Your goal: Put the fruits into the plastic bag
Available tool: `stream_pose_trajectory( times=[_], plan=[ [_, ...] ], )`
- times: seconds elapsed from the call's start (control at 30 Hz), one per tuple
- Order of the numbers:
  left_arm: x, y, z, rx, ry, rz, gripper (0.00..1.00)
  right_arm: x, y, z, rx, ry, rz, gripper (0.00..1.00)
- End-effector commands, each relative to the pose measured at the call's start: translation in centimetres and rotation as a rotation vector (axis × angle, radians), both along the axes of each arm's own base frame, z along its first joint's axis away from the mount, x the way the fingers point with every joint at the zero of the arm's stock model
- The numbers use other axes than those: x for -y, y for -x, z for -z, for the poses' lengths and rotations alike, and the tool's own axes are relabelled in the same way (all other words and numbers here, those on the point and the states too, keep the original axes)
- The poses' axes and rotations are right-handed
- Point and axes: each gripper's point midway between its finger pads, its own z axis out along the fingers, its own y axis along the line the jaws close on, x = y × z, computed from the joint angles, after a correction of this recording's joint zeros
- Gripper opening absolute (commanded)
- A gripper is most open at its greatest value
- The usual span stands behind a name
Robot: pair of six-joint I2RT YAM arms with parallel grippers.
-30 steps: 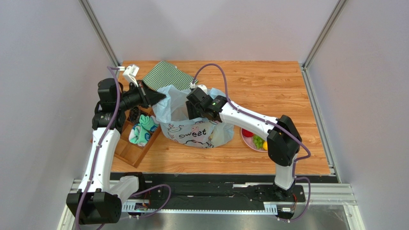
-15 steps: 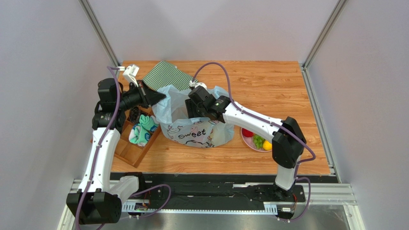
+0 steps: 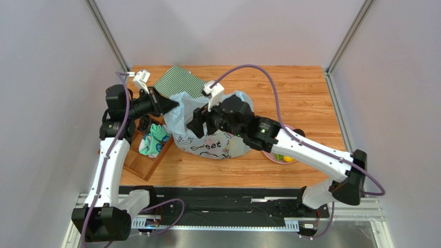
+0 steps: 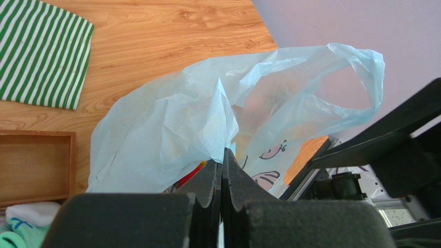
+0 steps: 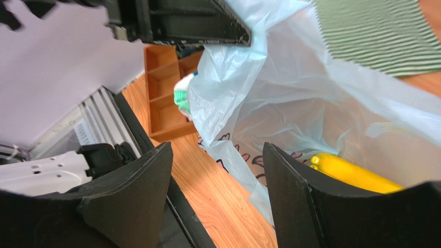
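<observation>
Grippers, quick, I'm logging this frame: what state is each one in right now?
Left gripper: closed, pinching the edge of the plastic bag.
Right gripper: open, holding nothing.

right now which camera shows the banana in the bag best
The right wrist view: the banana lies in plain sight inside the open plastic bag. The top external view shows none of it, with the right arm over the bag's mouth. The left wrist view shows only the bag's crumpled outside.

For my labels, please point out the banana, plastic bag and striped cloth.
banana [image 5: 354, 173], right wrist view, yellow middle.
plastic bag [image 4: 165, 119], left wrist view, crumpled wall.
striped cloth [image 4: 41, 51], left wrist view, centre.
</observation>
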Motion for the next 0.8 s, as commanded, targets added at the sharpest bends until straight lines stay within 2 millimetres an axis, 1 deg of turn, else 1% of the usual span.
stream_pose_trajectory(
  times=[0.0,0.1,0.13,0.17,0.2,0.27,0.3,0.33,0.37,0.4,0.43,0.47,0.5,0.53,0.57,0.6,0.67,0.7,0.77],
  plan=[
    [0.0,0.0,-0.6,0.032,0.008,0.009,0.00,2.6,0.8,-8.2,0.160,-0.238,0.012,0.70],
    [0.0,0.0,-0.7,0.033,0.008,0.009,0.00,4.7,0.4,-9.8,0.211,-0.233,0.071,0.70],
    [0.0,0.0,-0.6,0.032,0.008,0.010,0.00,5.6,-0.1,-10.6,0.241,-0.225,0.112,0.70],
    [0.0,0.0,-0.6,0.028,0.010,0.008,0.00,6.1,-0.3,-11.0,0.255,-0.220,0.128,0.70],
    [0.0,0.0,-0.7,0.031,0.010,0.010,0.00,6.7,-0.5,-10.8,0.260,-0.198,0.143,0.70],
    [0.0,0.0,-0.6,0.029,0.009,0.009,0.00,8.3,-1.2,-12.1,0.279,-0.198,0.200,0.70],
    [0.0,0.0,-0.6,0.031,0.009,0.010,0.00,9.2,-1.9,-12.2,0.278,-0.191,0.238,0.70],
    [0.0,0.0,-0.6,0.032,0.008,0.010,0.00,10.5,-2.9,-11.7,0.266,-0.159,0.304,0.71],
    [0.0,0.0,-0.6,0.031,0.009,0.010,0.00,11.6,-3.8,-12.3,0.250,-0.167,0.367,0.71],
    [0.0,0.0,-0.6,0.029,0.010,0.007,0.00,13.2,-5.3,-11.9,0.240,-0.137,0.445,0.70],
    [0.0,0.0,-0.6,0.030,0.010,0.007,0.00,14.8,-6.2,-10.7,0.216,-0.072,0.510,0.70],
    [0.0,0.0,-0.6,0.030,0.010,0.008,0.00,15.6,-6.9,-10.3,0.198,-0.053,0.541,0.70],
    [0.0,0.0,-0.6,0.029,0.011,0.008,0.00,17.6,-8.4,-10.2,0.172,-0.058,0.608,0.70],
    [0.0,0.0,-0.7,0.032,0.010,0.008,0.00,18.4,-8.7,-9.5,0.146,-0.046,0.611,0.70],
    [0.0,0.0,-0.7,0.031,0.011,0.006,0.00,19.3,-9.2,-9.3,0.131,-0.050,0.629,0.70],
    [0.0,0.0,-0.6,0.028,0.012,0.008,0.00,21.7,-10.1,-8.8,0.108,-0.056,0.691,0.70],
    [0.0,0.0,-0.6,0.029,0.011,0.006,0.00,23.5,-10.6,-8.1,0.084,-0.053,0.732,0.70],
    [0.0,0.0,-0.6,0.028,0.011,0.006,0.00,25.4,-10.9,-6.9,0.064,-0.030,0.779,0.70],
    [-0.1,-0.1,-0.5,0.025,0.012,0.005,0.00,27.0,-11.1,-5.3,0.031,-0.012,0.821,0.70]
  ],
)
